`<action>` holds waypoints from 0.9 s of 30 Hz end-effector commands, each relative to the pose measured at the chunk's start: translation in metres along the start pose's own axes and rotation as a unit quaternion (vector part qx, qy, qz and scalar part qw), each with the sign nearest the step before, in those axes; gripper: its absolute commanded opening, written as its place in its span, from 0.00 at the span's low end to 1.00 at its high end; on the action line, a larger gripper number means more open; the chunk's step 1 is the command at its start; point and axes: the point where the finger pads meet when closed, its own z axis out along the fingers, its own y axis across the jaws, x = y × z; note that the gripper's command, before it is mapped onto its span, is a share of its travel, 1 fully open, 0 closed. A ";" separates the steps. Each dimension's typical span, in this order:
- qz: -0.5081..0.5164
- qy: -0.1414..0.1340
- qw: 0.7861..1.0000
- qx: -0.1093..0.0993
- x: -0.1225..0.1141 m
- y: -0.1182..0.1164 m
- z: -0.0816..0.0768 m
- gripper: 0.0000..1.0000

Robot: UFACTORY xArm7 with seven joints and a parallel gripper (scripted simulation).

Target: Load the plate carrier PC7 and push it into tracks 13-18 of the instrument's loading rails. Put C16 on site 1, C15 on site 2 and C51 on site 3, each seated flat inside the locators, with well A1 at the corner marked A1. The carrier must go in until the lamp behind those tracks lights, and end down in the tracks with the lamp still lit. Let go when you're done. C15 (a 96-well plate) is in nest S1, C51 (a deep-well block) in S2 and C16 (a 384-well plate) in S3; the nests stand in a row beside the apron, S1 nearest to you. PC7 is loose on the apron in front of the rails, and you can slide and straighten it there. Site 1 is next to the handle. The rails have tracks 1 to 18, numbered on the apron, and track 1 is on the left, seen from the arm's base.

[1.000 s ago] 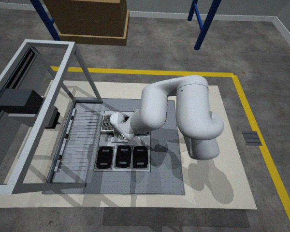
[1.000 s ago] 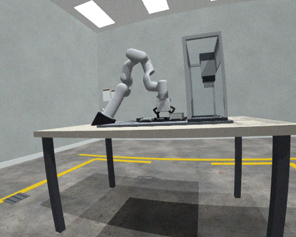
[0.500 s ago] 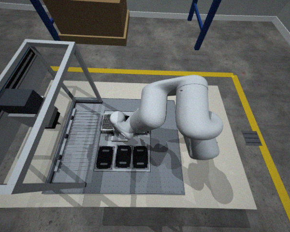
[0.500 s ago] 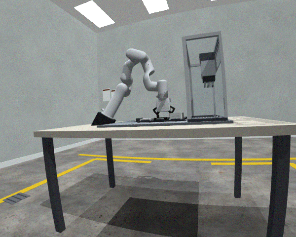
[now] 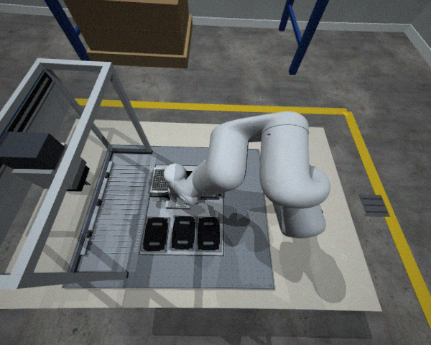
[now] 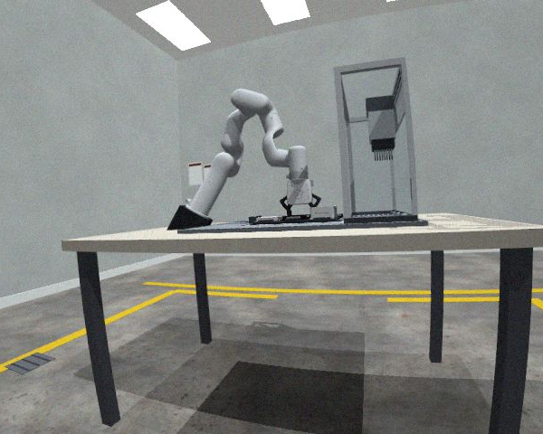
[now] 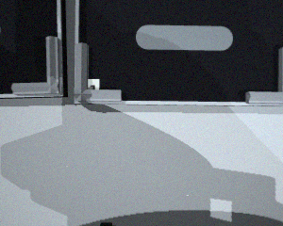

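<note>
End effector (image 6: 299, 208), fingers spread and empty, hangs low over the nests; below it, the black three-site carrier (image 5: 182, 232) awaits its first plate, likely next.

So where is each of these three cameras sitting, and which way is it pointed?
Top: high overhead, looking down on the plate carrier and loading rails; the white arm partly covers the nests.
Exterior: low beside the table, looking level across it; whole arm and open gripper show.
Wrist: on the arm's end, looking close at a carrier site's corner locator; only a dark sliver of the gripper shows.
Top and exterior both show the instrument frame.
</note>
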 end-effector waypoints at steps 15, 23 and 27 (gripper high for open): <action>0.000 0.000 1.000 -0.002 -0.009 0.001 -0.001 1.00; 0.000 0.000 1.000 -0.002 -0.013 0.001 -0.001 1.00; 0.000 0.000 1.000 -0.002 -0.015 0.001 -0.001 1.00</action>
